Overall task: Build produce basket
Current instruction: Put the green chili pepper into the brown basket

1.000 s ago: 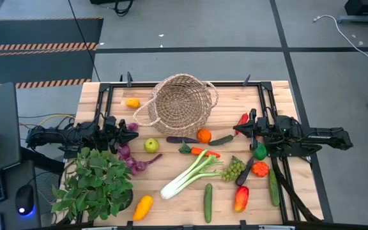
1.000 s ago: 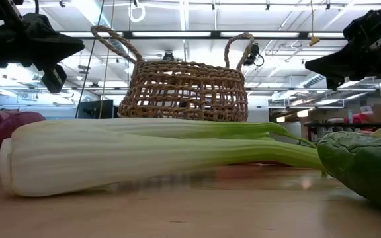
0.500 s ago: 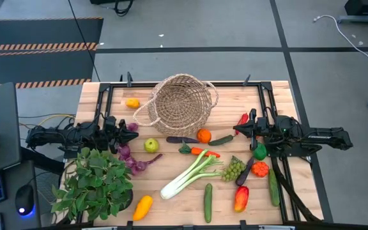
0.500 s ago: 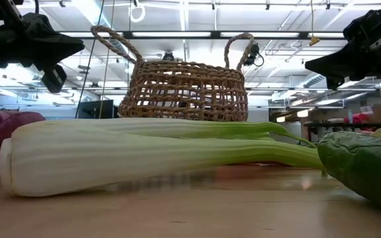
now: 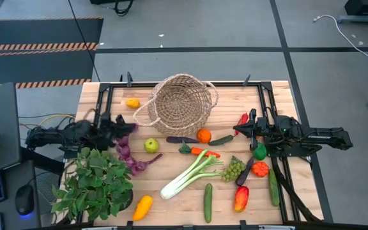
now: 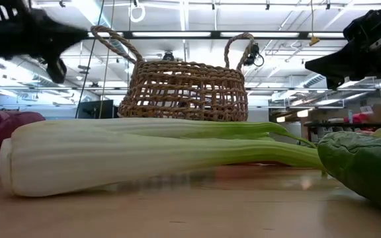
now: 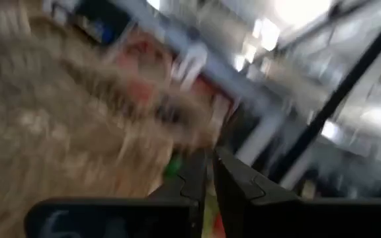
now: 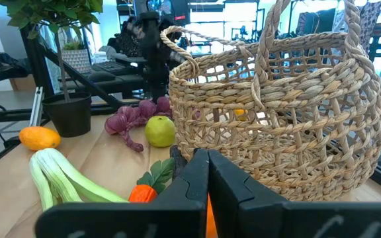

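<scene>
High view, catalogued from the left arm's side to the right arm's. Left gripper point(image 5: 128, 128): well above the bench point(image 5: 171, 204) at its left edge, fingers drawn together with only a thin slit between them in the left wrist view, holding nothing. Potted plant point(image 5: 94, 182): on the near side of that gripper, at the bench's front left corner. Purple string of bulbs point(image 5: 128, 156): just beside the left gripper, trailing away from it toward the bench's front. Small yellow fruit point(image 5: 133, 103): on the gripper's far side, near the basket. Green apple point(image 5: 151, 145): just ahead of the left gripper's tip, on the wood. Yellow squash point(image 5: 142, 207): well apart, at the front edge. Basket point(image 5: 179, 104): upright at the back centre of the bench, between the two grippers and farther back than both; nothing shows inside it from above. Leek point(image 5: 190, 174): lying slantwise in mid-bench. Orange point(image 5: 203, 135) and a short cucumber point(image 5: 221, 140): between basket and right gripper. Grapes point(image 5: 233, 169): near the leek's leaves. Right gripper point(image 5: 243, 131): fingers pressed together, empty, pointing at the basket; a red pepper point(image 5: 243, 119) lies just beside it.
</scene>
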